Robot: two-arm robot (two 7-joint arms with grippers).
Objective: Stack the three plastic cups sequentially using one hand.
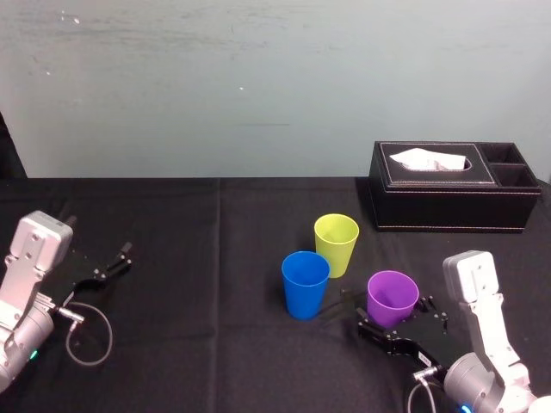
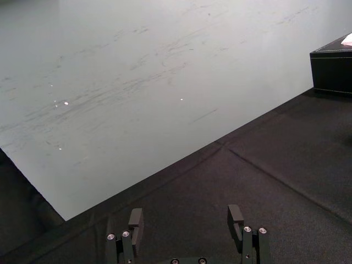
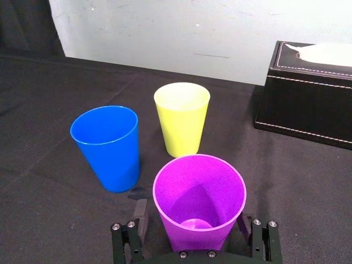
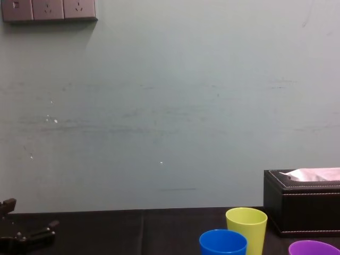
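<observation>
Black-cloth tabletop (image 1: 172,224), pale wall (image 1: 258,77). Right end effector (image 3: 191,213) released, straddling purple cup (image 3: 199,190). Left end effector (image 2: 185,212) released, parked.

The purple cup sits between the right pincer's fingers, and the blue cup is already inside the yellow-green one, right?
Not quite. The blue cup stands on the table beside the yellow-green cup, not inside it; the right wrist view shows this. The purple cup does sit between the open fingers of the right pincer. The left pincer rests open at the left.
</observation>
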